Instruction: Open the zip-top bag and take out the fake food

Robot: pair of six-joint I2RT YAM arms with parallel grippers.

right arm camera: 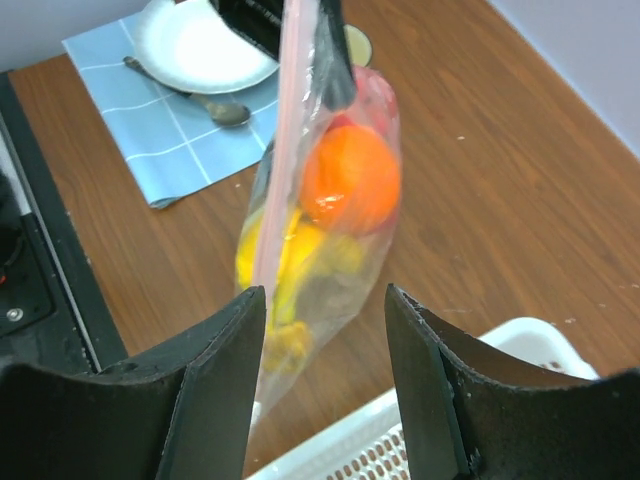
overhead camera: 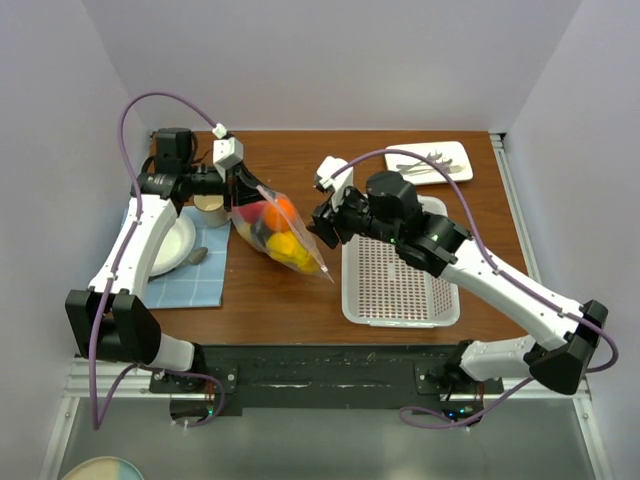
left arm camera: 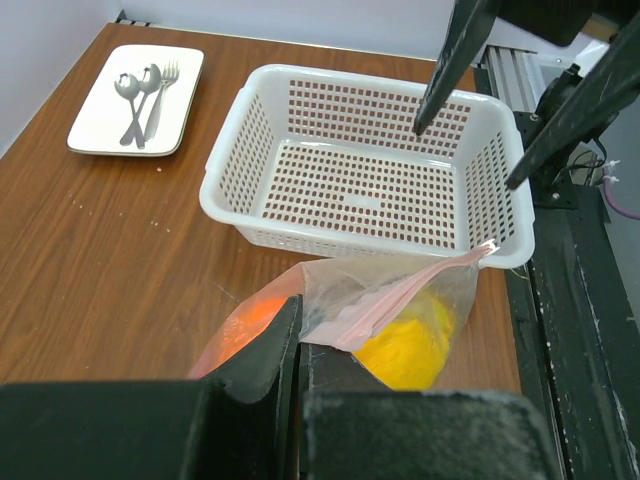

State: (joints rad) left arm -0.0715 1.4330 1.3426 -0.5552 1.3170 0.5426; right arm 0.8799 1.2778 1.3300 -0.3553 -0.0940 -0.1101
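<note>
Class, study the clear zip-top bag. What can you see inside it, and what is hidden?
Inside the zip-top bag: an orange ball, yellow pieces and a red piece above the ball. The lower pieces overlap behind crinkled plastic and cannot be told apart.

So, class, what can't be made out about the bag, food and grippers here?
- zip-top bag: zip open or sealed, strip too thin, every view.
- fake food: piece count, blurred by crinkled plastic, every view.
- left gripper: pinch point hidden by its own fingers, left wrist view.
- right gripper: touching bag or not, right wrist view.
</note>
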